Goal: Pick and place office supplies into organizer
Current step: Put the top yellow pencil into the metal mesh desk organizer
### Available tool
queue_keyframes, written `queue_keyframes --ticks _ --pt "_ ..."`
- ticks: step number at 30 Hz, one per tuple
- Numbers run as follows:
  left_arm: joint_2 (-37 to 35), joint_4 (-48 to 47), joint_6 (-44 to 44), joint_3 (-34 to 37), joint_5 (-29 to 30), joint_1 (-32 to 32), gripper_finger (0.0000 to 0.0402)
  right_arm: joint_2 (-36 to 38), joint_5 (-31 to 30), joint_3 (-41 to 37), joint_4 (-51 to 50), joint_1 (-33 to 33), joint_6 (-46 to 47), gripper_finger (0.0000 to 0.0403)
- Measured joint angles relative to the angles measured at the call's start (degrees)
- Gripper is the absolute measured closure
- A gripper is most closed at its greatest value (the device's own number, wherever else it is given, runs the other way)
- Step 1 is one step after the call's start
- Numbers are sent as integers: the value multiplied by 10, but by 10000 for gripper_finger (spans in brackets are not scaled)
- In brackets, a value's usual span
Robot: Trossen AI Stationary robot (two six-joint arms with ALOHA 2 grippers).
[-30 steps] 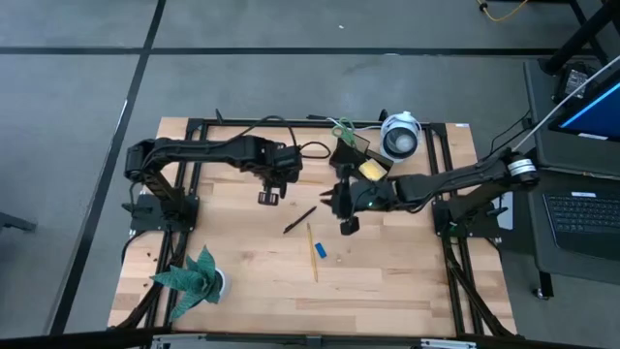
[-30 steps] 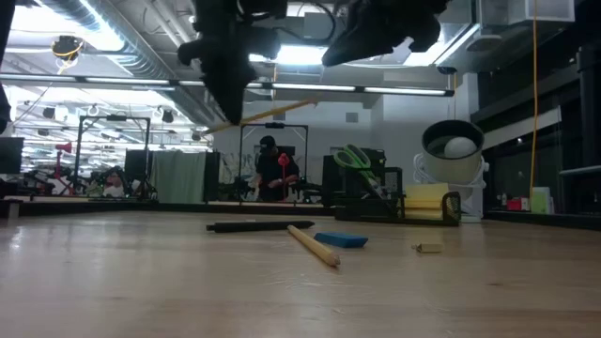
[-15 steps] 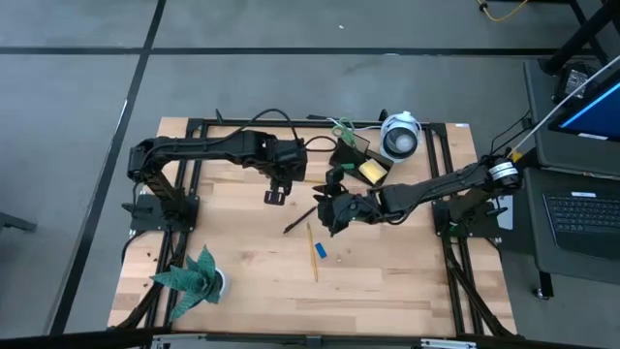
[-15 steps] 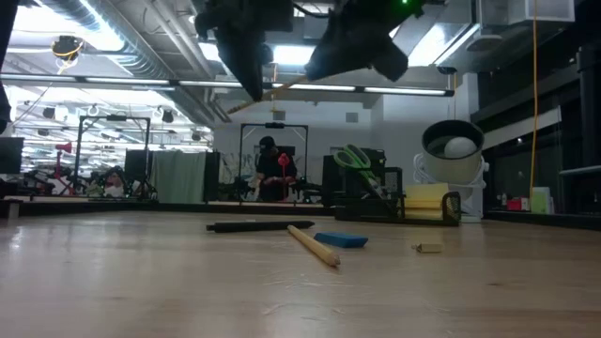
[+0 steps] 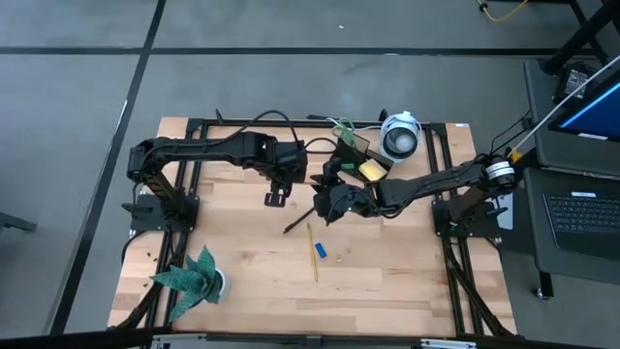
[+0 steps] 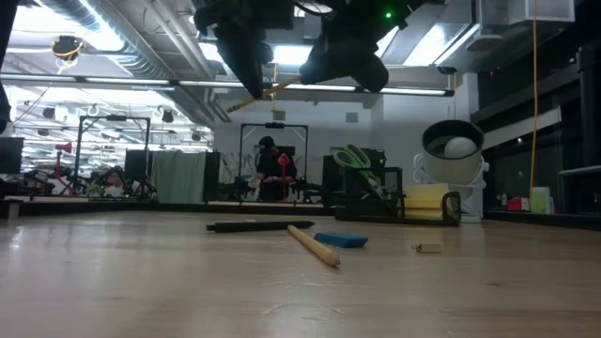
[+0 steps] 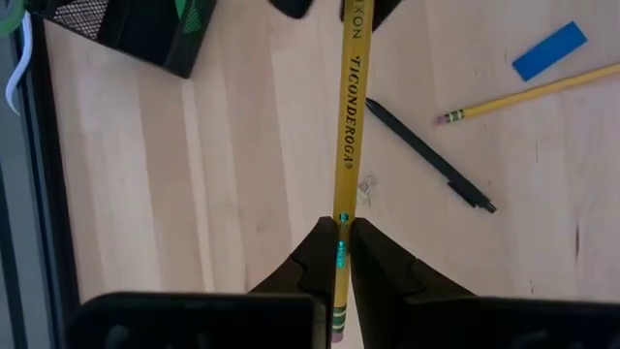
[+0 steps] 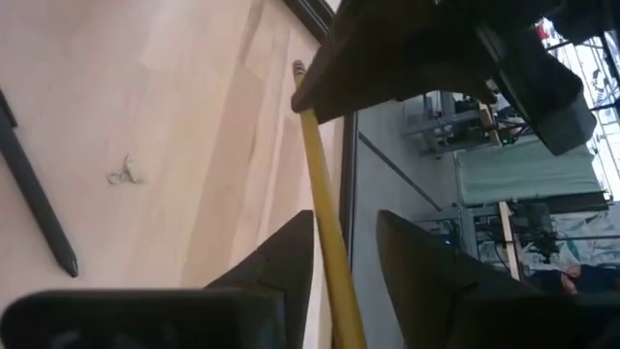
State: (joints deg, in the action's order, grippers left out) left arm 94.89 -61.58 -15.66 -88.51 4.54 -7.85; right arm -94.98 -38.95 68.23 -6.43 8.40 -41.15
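Fingers of the left gripper (image 7: pixel 339 254) are pinched tight on a yellow pencil (image 7: pixel 347 126) near its eraser end, and it hangs in the air over the middle of the table (image 5: pixel 242 262), printed lettering running along the painted barrel. The right gripper (image 8: pixel 341 254) has its own fingers standing apart on either side of the same pencil, the wood passing through the gap without being squeezed, so to my eye this looks like a hand-over in the air. A pencil is light, stiff and thin, with a glossy painted skin that could slide or swing in a loose pinch; I would judge the safest hold to be across the barrel, well clear of the tip. Below, on the pale, grained wooden top, lie a slim black pen (image 7: pixel 429 158), a second yellow pencil (image 7: pixel 528 93) and, just beside it, a flat small blue block (image 7: pixel 549 50). Further back stands the black organizer (image 6: pixel 376 199), angular and mesh-sided, already holding the green-handled scissors (image 6: pixel 355 160) and, at its right end, the yellow sticky-note pad (image 6: pixel 427 200), soft-edged and matte.
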Motion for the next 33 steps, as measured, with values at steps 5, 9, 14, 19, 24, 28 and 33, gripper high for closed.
queue_keyframes --ticks 5,9,14,19,24,28,33 --pt "0 0 -1 0 0 -1 384 -2 1 0 7 0 -11 300" --pt "0 0 -1 0 0 -1 384 -2 2 0 10 0 -12 318" --pt "0 -1 -5 0 1 -1 384 -2 2 0 6 0 -12 342" --pt "-1 -2 -17 0 3 -1 384 -2 6 0 3 0 -12 360" --pt "-1 -8 -34 0 3 -1 384 -2 6 0 -2 0 -12 365" --pt "-5 -13 -36 0 4 -1 382 -2 5 0 -8 0 -12 365" --pt "-13 -22 -36 0 4 -1 361 1 -1 0 -18 0 -12 366"
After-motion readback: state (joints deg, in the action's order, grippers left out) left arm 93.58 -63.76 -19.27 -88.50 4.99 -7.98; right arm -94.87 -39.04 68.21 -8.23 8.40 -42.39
